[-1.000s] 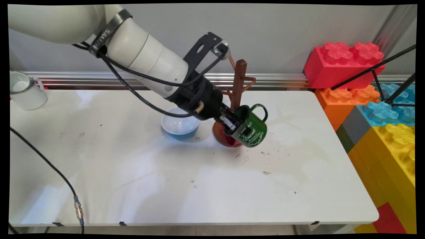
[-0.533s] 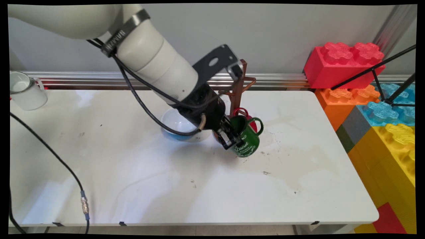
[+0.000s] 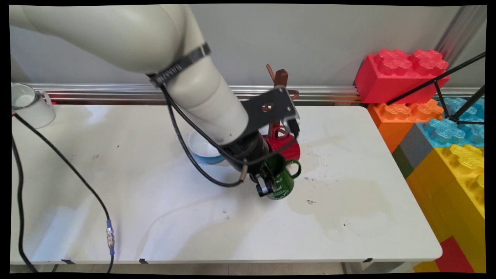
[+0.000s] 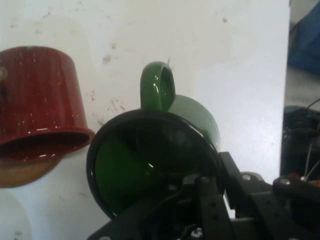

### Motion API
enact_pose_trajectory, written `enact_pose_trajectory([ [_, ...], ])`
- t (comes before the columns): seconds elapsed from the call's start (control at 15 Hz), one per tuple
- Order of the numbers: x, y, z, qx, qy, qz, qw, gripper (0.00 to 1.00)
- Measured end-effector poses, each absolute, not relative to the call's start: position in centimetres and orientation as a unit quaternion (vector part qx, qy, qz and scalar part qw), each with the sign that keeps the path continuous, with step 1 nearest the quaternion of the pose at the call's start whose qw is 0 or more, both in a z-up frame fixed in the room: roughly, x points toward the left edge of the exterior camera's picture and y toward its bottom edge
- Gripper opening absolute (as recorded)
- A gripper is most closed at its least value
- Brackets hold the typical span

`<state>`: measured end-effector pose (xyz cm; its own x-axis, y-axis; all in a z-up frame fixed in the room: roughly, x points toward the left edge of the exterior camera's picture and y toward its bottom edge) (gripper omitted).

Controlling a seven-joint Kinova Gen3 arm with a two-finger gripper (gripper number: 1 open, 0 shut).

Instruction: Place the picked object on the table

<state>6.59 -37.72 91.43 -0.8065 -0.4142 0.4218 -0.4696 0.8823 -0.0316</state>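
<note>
My gripper (image 3: 268,185) is shut on the rim of a green mug (image 3: 282,182) with white lettering, one finger inside it and one outside. The mug is nearly upright, low over the table, its handle (image 3: 295,169) pointing right. In the hand view the green mug (image 4: 150,160) fills the middle and I look into its dark mouth, handle (image 4: 157,86) at the top. Just behind it a red mug (image 3: 285,146) hangs on the brown mug tree (image 3: 279,83); the red mug (image 4: 37,95) shows at the left of the hand view, above the tree's brown base (image 4: 20,172).
A blue bowl with a white inside (image 3: 203,149) sits left of the tree, partly hidden by my arm. A white mug (image 3: 27,104) stands at the far left. Large toy bricks (image 3: 434,116) stack along the table's right side. A black cable (image 3: 58,166) hangs over the left part.
The arm has carried the green mug down and toward the near side, away from the tree, turning it from tilted to nearly upright. The red mug behind it has come into view.
</note>
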Motion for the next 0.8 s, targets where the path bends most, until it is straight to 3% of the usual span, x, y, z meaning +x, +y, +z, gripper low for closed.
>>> enact_pose_trajectory([
  [0.8, 2.3, -39.0, 85.4, 0.208, -0.966, 0.082, 0.127, 0.0],
])
